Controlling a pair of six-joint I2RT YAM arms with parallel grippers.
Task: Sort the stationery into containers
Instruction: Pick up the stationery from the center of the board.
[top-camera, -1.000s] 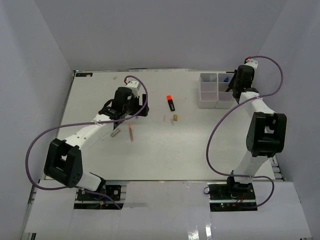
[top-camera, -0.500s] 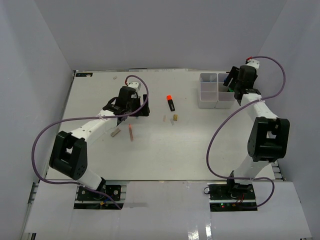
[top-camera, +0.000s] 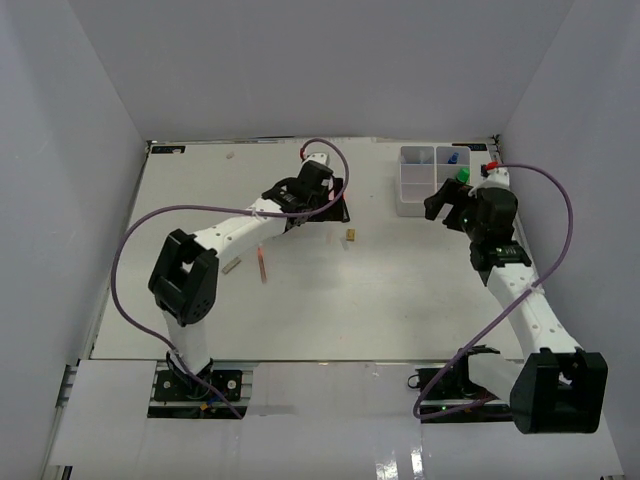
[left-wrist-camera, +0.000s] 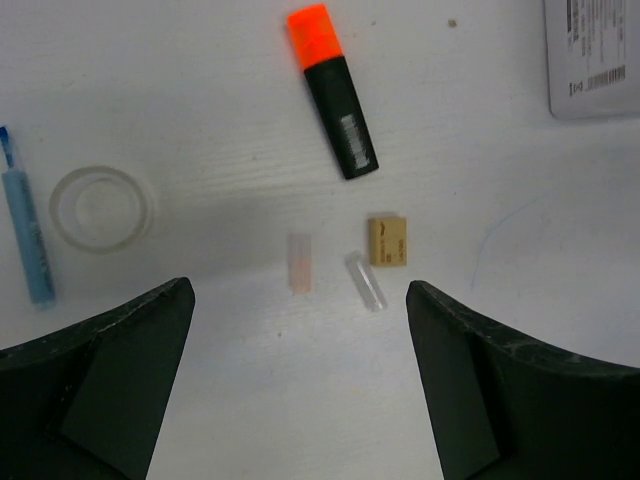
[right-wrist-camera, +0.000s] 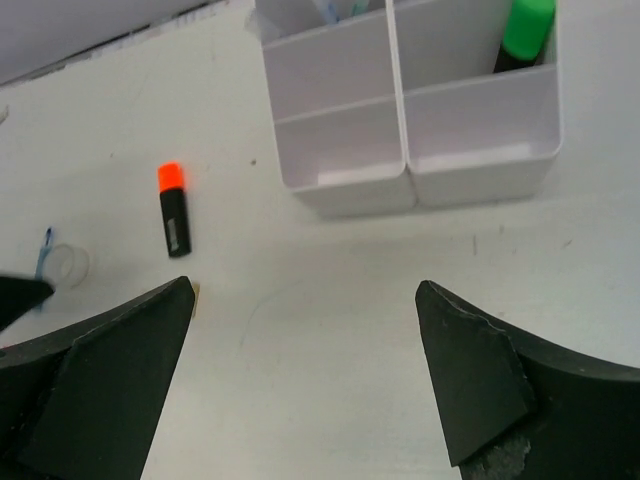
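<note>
Well, left hand (left-wrist-camera: 298, 290) gapes near orange-capped marker (left-wrist-camera: 335, 95).

The table (top-camera: 400, 300) is plain white. A short black plastic marker (left-wrist-camera: 333, 92) has an orange-red cap and a silvery label band on its barrel. The thin plastic pen (left-wrist-camera: 27, 235) is light blue, and the tape ring (left-wrist-camera: 100, 208) is clear. The small square block (left-wrist-camera: 388, 241) is tan; a stubby tube (left-wrist-camera: 300, 262) is pale pink. Two rectangular plastic organiser boxes (right-wrist-camera: 350, 190) are white, and a marker cap (right-wrist-camera: 525, 30) inside one is bright green. The thin stick (top-camera: 262, 266) is pink.
</note>
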